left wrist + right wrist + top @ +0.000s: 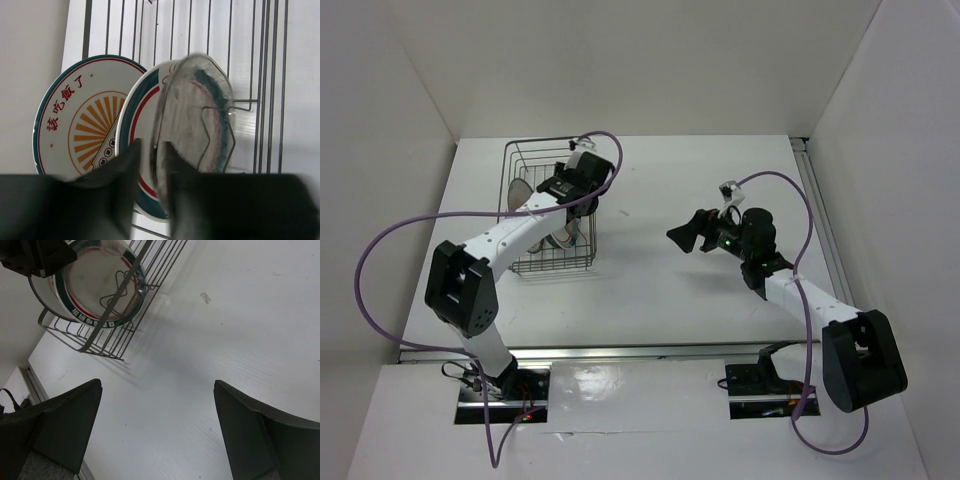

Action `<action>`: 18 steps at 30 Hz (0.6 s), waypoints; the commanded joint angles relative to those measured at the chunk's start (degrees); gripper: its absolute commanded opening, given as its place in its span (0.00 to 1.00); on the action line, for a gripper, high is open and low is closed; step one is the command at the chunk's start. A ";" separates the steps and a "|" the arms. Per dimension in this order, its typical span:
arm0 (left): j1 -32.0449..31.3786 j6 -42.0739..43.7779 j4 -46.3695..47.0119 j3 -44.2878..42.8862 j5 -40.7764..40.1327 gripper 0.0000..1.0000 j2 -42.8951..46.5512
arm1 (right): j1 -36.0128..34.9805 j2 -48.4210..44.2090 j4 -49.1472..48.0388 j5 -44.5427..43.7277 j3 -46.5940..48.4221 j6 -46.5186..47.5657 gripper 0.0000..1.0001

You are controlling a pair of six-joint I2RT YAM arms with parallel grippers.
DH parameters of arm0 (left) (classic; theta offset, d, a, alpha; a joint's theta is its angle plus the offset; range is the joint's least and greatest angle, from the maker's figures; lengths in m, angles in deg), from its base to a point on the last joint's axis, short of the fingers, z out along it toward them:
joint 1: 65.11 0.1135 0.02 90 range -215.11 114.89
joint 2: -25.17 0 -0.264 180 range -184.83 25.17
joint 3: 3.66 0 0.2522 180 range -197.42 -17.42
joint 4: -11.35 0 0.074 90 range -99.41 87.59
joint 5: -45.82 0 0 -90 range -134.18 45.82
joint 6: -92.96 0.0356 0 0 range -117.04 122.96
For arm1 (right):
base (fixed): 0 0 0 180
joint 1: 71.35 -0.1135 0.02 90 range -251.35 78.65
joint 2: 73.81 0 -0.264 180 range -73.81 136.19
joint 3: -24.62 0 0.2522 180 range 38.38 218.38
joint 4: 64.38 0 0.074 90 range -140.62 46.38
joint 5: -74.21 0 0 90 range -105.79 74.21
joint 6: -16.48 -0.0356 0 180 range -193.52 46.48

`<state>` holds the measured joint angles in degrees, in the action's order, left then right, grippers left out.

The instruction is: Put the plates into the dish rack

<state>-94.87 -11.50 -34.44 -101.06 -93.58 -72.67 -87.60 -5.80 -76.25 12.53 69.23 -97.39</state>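
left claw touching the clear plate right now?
Cannot tell. Left wrist view: the left claw straddles the rim of the clear plate. A sliver of light shows on one side, but on the other the claw and rim overlap, so contact is unclear.

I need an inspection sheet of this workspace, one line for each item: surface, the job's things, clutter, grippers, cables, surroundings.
Surface: white table, no spill seen.
Job's things: sunburst plate, teal-rimmed plate and clear plate stand on edge in the dish rack.
Clutter: one small fleck on the table.
Grippers: left gripper straddles the clear plate's rim, grip cannot be told; right gripper open above the table, holding nothing.
Cables: left purple cable and right purple cable hang in loops.
Surroundings: white walls on three sides.
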 commanded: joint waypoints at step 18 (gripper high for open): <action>-2.76 -1.53 -1.89 -0.74 18.73 1.00 28.66 | -2.20 -10.07 34.82 -29.71 19.84 7.00 1.00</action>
<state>-97.88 -11.02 -35.32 -100.75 -78.61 -47.47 -88.56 -9.91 -52.86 -5.61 81.34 -93.66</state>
